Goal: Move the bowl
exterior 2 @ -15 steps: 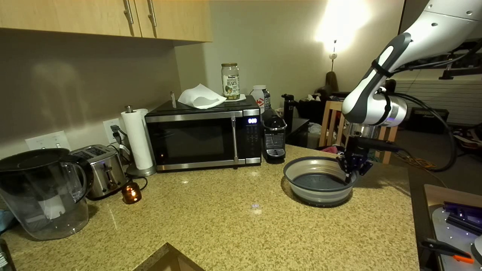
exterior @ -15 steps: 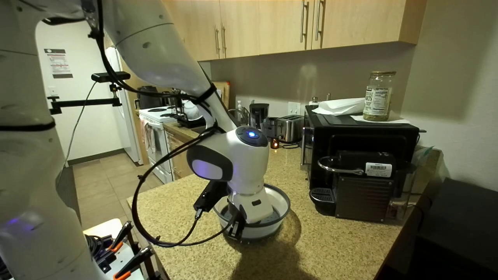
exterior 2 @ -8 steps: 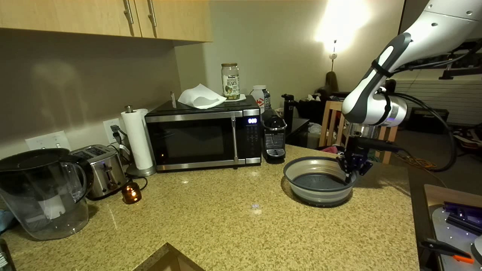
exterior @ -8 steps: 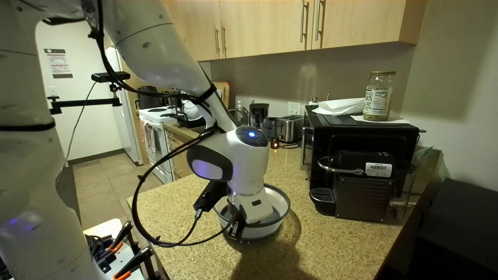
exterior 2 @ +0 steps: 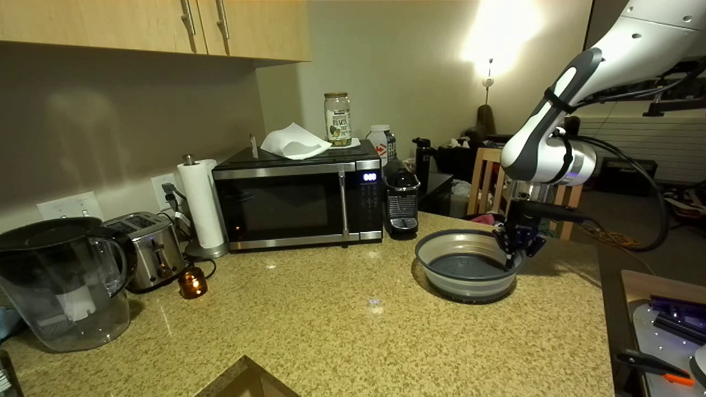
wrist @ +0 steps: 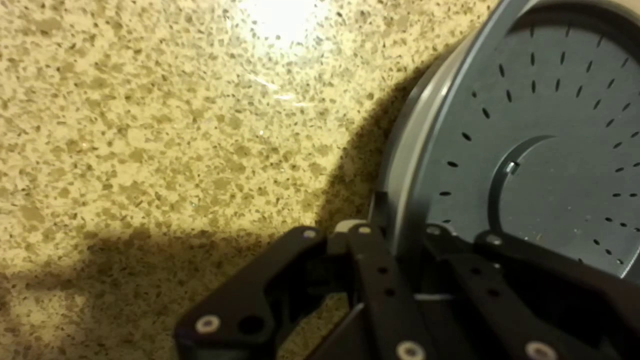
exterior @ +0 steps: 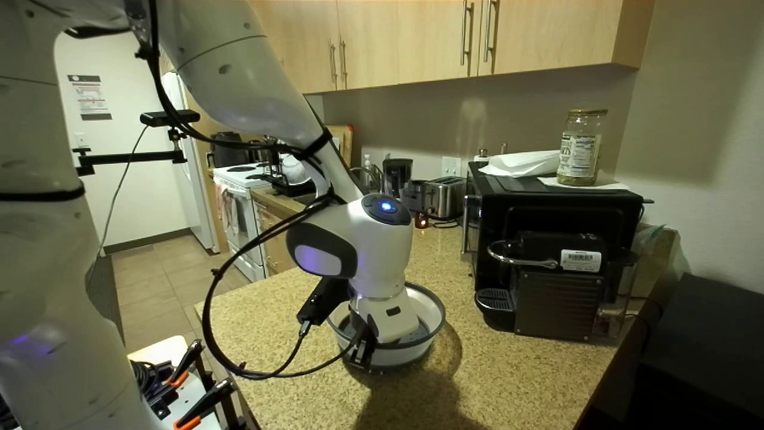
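Unchanged this past second: black jointed tool (wrist: 403,227) pinching round, grey-and-white, plastic-looking bowl (exterior 2: 468,268) by its rim; release probably pending.

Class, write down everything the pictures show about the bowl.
The bowl is round and shallow, with pale banded walls, a grey rim and a grey floor pierced by slots around a central ring. It looks like plastic or rubber. It stands upright on the speckled counter, near the coffee machine. The gripper is shut on its wall, straddling the rim.
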You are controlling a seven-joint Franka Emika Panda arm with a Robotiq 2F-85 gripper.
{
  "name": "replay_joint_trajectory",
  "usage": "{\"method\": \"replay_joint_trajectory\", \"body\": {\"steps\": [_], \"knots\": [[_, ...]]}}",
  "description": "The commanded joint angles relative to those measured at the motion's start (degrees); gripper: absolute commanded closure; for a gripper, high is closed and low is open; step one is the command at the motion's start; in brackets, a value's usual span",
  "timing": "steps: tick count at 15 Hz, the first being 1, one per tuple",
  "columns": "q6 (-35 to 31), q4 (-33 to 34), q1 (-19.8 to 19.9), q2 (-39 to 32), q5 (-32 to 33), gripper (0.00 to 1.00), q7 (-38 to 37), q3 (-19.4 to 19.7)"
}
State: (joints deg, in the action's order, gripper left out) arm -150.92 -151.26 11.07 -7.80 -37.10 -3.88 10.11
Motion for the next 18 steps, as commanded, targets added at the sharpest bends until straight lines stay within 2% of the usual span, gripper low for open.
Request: {"method": "replay_joint_trajectory", "body": {"steps": [1,3,4,6,9,10,13,18], "knots": [[0.1,0.0,0.4,0.1,0.3,0.94,-0.2,-0.3],[0.1,0.0,0.4,0.1,0.3,0.94,-0.2,-0.3],[0.4,0.1,0.4,0.1,-0.3,0.69,0.1,-0.5],[0.2,-0.2,0.4,0.6,-0.6,0.62,0.5,-0.6],[0.1,0.2,0.3,0.1,0.3,0.42,-0.2,-0.4],[0.1,0.2,0.3,0.1,0.3,0.61,-0.2,-0.4],[0.1,0.2,0.3,0.1,0.3,0.42,-0.2,-0.4],[0.1,0.2,0.3,0.1,0.3,0.42,-0.2,-0.4]]}}
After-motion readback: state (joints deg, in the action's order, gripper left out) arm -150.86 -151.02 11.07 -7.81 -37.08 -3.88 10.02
